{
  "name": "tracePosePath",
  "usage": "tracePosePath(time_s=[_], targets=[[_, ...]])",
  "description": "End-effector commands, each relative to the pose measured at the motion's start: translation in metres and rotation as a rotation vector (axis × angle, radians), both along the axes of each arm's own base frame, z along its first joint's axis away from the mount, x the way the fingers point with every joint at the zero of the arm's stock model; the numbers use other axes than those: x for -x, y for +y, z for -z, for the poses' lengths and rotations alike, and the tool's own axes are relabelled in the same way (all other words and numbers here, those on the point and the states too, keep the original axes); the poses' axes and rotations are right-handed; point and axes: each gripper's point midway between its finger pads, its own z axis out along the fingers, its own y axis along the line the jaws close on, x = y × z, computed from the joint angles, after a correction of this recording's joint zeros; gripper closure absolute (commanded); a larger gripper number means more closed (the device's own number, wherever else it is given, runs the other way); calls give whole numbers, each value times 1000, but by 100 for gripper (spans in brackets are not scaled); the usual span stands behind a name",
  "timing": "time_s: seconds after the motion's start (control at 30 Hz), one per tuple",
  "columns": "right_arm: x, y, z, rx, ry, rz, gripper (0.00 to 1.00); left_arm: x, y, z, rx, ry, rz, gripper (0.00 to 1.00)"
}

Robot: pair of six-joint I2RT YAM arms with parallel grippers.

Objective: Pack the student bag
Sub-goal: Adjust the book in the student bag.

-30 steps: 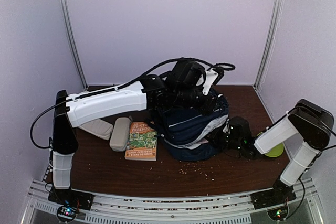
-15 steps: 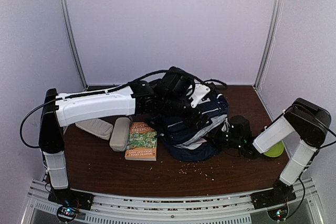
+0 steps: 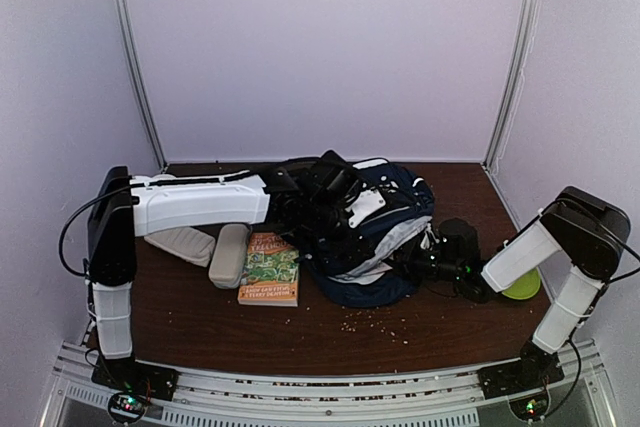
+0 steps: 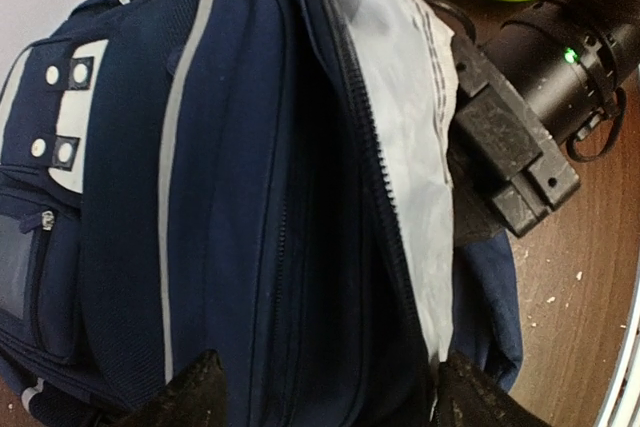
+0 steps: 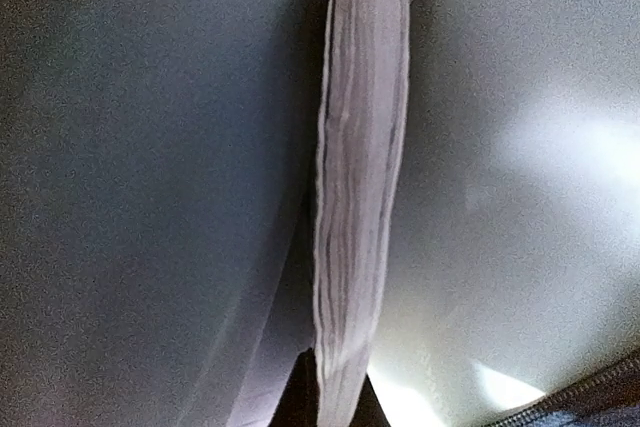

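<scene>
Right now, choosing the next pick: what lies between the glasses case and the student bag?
A green paperback book, beside the student bag, in the top view.

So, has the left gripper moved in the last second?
Yes. The left gripper has dropped lower over the bag and shifted left, nearer the book, which has stayed put.

Lab test booth: white panel walls (image 3: 320,47), aluminium base rail (image 3: 330,385).

The student bag (image 4: 130,197) is navy with white stripes and pale grey lining, the book (image 3: 270,267) green and orange.
</scene>
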Motion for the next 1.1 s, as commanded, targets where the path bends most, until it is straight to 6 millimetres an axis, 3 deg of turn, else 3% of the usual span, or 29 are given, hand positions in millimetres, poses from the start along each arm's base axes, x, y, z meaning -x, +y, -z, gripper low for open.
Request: tracePosePath(time_s=[0.0,0.27,0.37,0.47,0.53,0.57,0.67,0.77,0.97,1.07], targets=[[-3,10,-36,-58,-114,-48,100,7,-16,9,28,57,73,29],[-4,11,-45,-58,-127,-52,100,14,-22,20,34,117,97,33],[-6,12,-50,-54,-135,-54,100,14,-23,22,36,119,93,46],[-5,13,-55,-52,-137,-61,100,10,-22,22,34,104,78,68],[-4,14,-61,-45,-147,-70,100,7,-21,16,39,89,65,88],[-3,14,-62,-40,-148,-78,100,5,-21,11,48,72,57,100],[2,15,-69,-29,-164,-113,100,-7,-14,-14,83,0,-8,100],[9,15,-77,-30,-180,-140,100,-16,-3,-59,154,-88,-75,100],[2,8,-98,-89,-208,-61,100,-13,4,-138,342,-152,-111,100],[-7,3,-104,-107,-212,3,100,-9,4,-162,414,-147,-113,100]])
